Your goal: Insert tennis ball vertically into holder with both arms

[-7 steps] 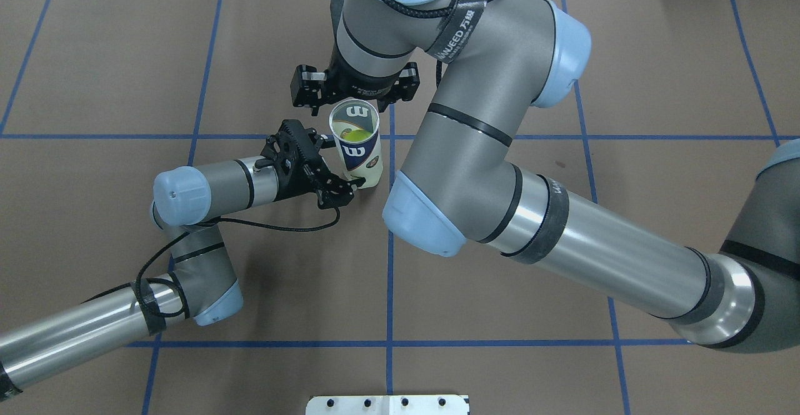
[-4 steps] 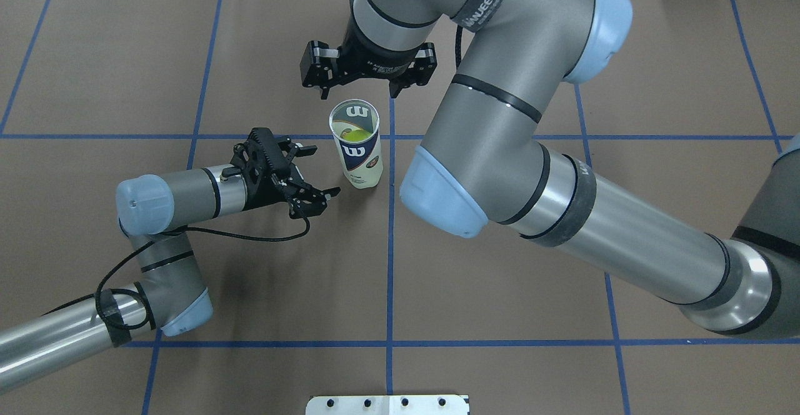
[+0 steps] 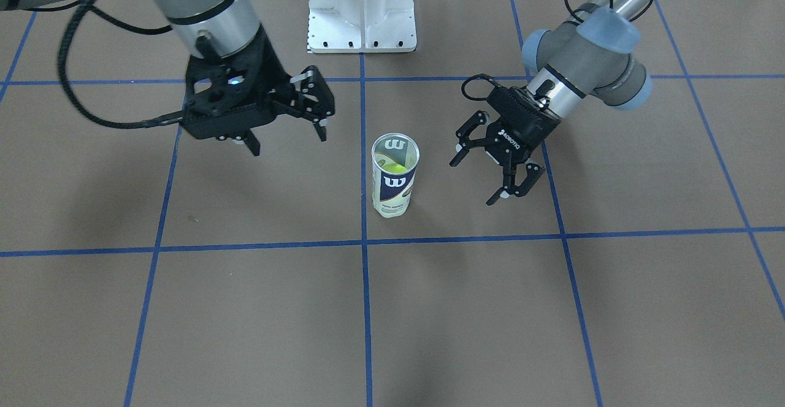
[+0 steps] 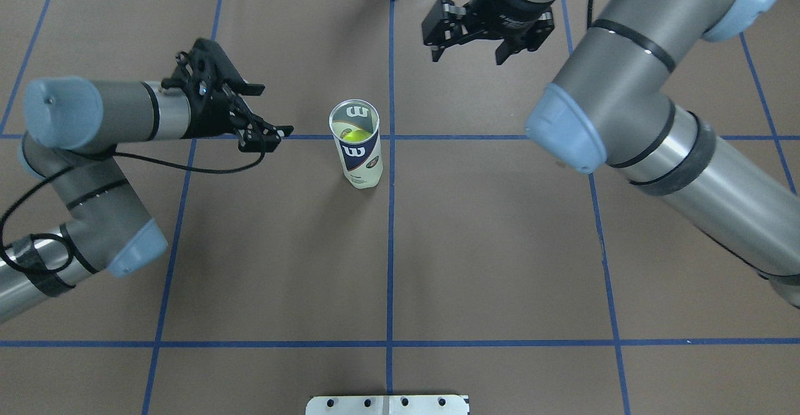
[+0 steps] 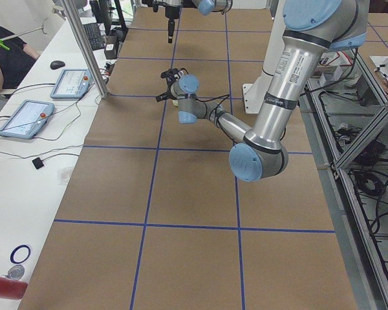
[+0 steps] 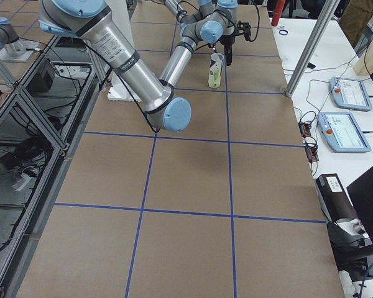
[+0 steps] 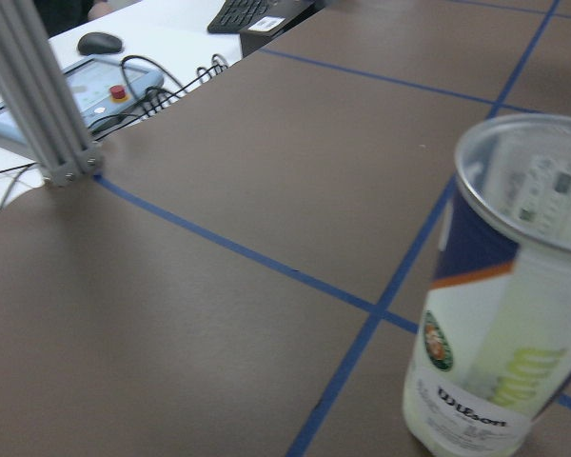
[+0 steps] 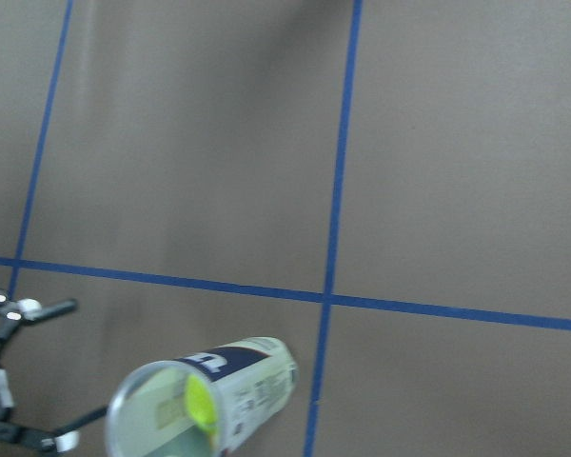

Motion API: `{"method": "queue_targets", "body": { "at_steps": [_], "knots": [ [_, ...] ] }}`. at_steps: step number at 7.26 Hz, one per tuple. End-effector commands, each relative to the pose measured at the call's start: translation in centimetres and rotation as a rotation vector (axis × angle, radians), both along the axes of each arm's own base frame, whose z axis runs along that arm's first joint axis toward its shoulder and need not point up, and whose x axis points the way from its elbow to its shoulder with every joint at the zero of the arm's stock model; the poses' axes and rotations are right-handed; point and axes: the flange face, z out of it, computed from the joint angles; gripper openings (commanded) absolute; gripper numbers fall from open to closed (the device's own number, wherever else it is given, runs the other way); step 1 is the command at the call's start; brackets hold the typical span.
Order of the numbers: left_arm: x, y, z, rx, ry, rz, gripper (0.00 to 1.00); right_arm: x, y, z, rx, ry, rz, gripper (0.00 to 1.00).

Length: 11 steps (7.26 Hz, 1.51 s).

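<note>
The clear Wilson holder (image 4: 357, 152) stands upright and alone at a blue tape crossing, open end up. A yellow-green tennis ball (image 4: 352, 134) sits inside it. It also shows in the front view (image 3: 394, 180), the left wrist view (image 7: 495, 314) and the right wrist view (image 8: 214, 405). My left gripper (image 4: 269, 112) is open and empty, to the left of the holder; the front view (image 3: 484, 177) shows it too. My right gripper (image 4: 467, 57) is open and empty, beyond the holder and to its right, raised above the table (image 3: 288, 143).
The white pedestal base (image 3: 362, 8) stands at the robot's edge of the table (image 4: 387, 404). Brown paper with blue tape lines (image 4: 500, 246) covers the table. Tablets and cables lie on the white bench (image 6: 345, 118) at the far side.
My left gripper has drawn back from the holder's base to the left. My right gripper has moved from just behind the holder's mouth to the right. The holder has stayed upright.
</note>
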Motion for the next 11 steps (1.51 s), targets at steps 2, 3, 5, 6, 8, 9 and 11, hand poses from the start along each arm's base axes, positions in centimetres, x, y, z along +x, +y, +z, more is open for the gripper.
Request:
{"method": "queue_targets", "body": {
  "at_steps": [2,3,5,6,8,9,11],
  "knots": [
    [-7.4,-5.8,0.3,-0.379,-0.17,-0.174,0.99,13.2,-4.2,13.5,-0.035,0.07,-0.002,0.99],
    [-7.2,-7.0,2.6,-0.452,-0.247,-0.189,0.99,15.7,-4.3,17.9,-0.089,0.099,0.025,0.99],
    [-8.4,-7.6,4.4,-0.567,-0.281,-0.157,0.99,16.9,-3.8,23.1,-0.134,0.187,0.07,0.99],
    [-12.5,-8.8,5.8,-0.676,-0.323,-0.184,0.99,17.9,-3.9,24.9,-0.125,0.238,0.085,0.99],
    [-22.4,-12.4,9.8,-0.639,-0.584,-0.113,0.99,18.5,-3.2,27.6,-0.163,0.252,0.074,0.99],
    [-26.0,-14.4,10.7,-0.749,-0.609,-0.141,0.99,20.2,-3.0,29.0,-0.131,0.267,0.043,0.99],
    [-28.7,-14.3,12.7,-0.827,-0.524,-0.111,0.99,26.6,-2.6,33.3,-0.107,0.259,0.002,0.99]
  ]
}}
